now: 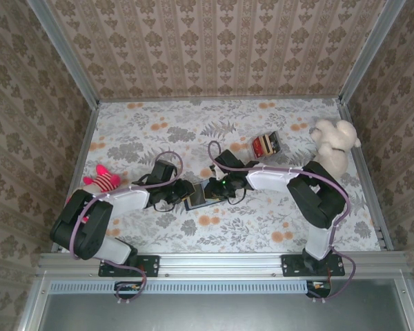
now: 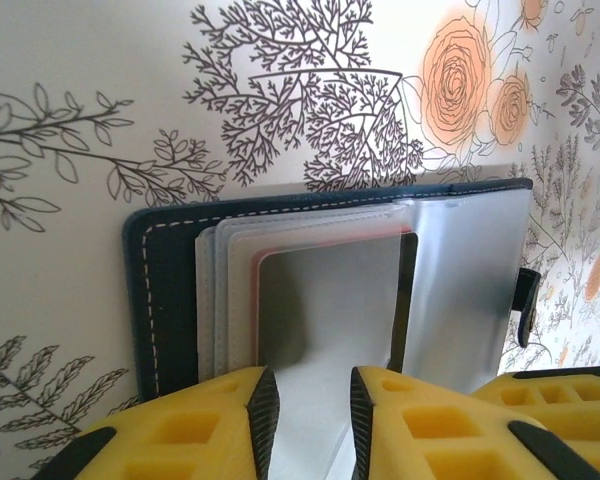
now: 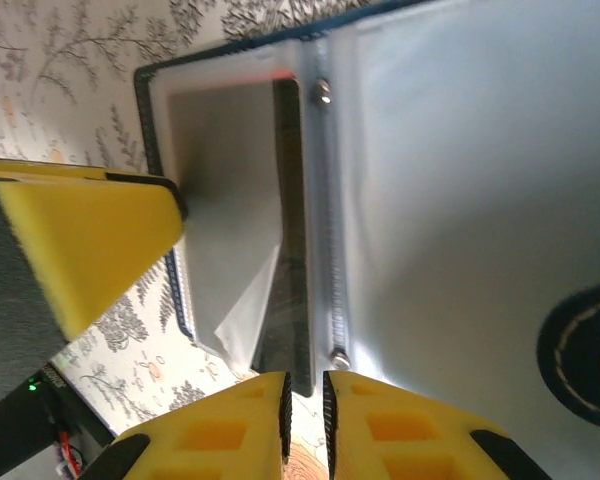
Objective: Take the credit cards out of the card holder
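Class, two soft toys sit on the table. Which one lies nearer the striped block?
The cream plush, at the far right, close to the striped block. The pink-and-red toy sits far off at the left edge.

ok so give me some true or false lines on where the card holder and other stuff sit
The card holder lies open between the left gripper and the right gripper. True.
The striped block is held by the left gripper. False: it lies on the table, apart from both.
A cream plush toy sits at the table's far right. True.
The red-edged card lies loose on the table. False: it sits tucked inside the card holder.
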You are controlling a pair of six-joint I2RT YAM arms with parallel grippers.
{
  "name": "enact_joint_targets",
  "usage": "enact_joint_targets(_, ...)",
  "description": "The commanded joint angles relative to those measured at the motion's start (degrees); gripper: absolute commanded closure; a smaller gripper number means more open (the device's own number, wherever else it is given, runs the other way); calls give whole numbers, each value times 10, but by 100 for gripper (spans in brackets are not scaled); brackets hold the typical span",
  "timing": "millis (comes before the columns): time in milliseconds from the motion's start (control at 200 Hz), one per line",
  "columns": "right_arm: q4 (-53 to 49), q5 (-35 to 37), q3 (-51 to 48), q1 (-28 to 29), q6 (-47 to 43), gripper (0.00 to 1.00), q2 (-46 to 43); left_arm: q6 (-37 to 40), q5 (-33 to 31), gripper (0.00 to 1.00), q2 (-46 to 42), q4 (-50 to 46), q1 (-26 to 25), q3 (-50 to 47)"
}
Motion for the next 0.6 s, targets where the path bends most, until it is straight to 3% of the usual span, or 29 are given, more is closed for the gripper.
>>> enact_joint_targets(0,11,-26,23,-6,1,81,23,9,-24,70,15,-64,4,-20)
enact_joint_targets(600,15,-48,37,-8,-1,84,54,5,-20,72,24,-51,4,-26)
